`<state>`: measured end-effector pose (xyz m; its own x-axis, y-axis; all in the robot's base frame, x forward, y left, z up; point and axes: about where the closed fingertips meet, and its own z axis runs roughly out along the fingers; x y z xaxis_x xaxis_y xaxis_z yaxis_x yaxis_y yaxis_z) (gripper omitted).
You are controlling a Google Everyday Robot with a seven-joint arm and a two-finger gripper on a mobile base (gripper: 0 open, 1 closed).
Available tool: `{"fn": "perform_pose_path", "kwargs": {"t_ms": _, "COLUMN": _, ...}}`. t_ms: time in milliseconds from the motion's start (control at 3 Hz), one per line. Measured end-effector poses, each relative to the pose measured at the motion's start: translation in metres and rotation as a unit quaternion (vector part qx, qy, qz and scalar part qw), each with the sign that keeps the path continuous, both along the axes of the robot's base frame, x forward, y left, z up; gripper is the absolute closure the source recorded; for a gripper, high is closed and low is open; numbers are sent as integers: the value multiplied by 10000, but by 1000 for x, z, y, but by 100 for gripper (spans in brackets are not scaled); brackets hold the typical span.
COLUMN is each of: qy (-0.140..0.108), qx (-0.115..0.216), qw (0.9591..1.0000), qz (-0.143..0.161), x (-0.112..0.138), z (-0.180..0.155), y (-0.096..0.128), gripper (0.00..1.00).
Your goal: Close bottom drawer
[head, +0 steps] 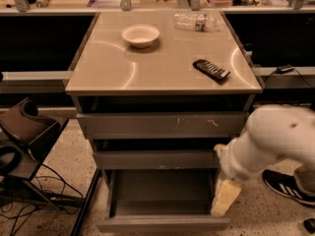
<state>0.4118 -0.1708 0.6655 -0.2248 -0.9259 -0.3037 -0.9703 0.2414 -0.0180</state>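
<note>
- The bottom drawer is the lowest of three in the front of the desk, just above the floor. It stands open, drawn well forward of the two above it.
- It is grey throughout. It has a shallow tray with a flat, bare floor, low side walls, and a plain front panel with no handle, which runs along the lower edge of the view.
- The inside of the tray is darker towards the back, where the middle drawer overhangs it.
- The claw is a pale yellowish piece at the end of a thick white arm. It hangs pointing down at the drawer's right wall, near the front right corner.
- The claw is apart; whether it touches the drawer cannot be told.
- The middle drawer, also grey and handleless, sticks out slightly, with a dark gap above it.
- The top drawer is the widest and carries a few pale scratches to the right of its centre.
- The beige, glossy top of the desk holds three things:
  - a shallow pale bowl towards the back left;
  - a clear plastic bottle lying on its side at the back right;
  - a black remote control lying at an angle near the right edge.
- A dark shoe with white stripes rests on the speckled floor to the right of the arm.
- On the left stands a dark, angular seat-like object, with black cables trailing over the floor beneath it.
</note>
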Motion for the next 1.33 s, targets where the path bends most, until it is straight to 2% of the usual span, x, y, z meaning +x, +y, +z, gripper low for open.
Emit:
{"fn": "perform_pose_path", "kwargs": {"t_ms": 333, "qy": 527, "qx": 175, "qw": 9977, "qz": -399, "x": -13, "z": -110, "y": -8, "gripper": 0}}
{"fn": "perform_pose_path", "kwargs": {"t_ms": 667, "qy": 873, "qx": 332, "qw": 9922, "qz": -824, "x": -31, "z": -183, "y": -28, "gripper": 0}}
{"fn": "perform_pose_path", "kwargs": {"t_ms": 1000, "qy": 987, "qx": 392, "qw": 9909, "qz": -831, "x": -36, "z": -196, "y": -25, "gripper": 0}}
{"fn": "perform_pose_path", "kwargs": {"t_ms": 1333, "qy": 917, "qx": 345, "qw": 9912, "qz": -884, "x": -37, "z": -201, "y": -21, "gripper": 0}}
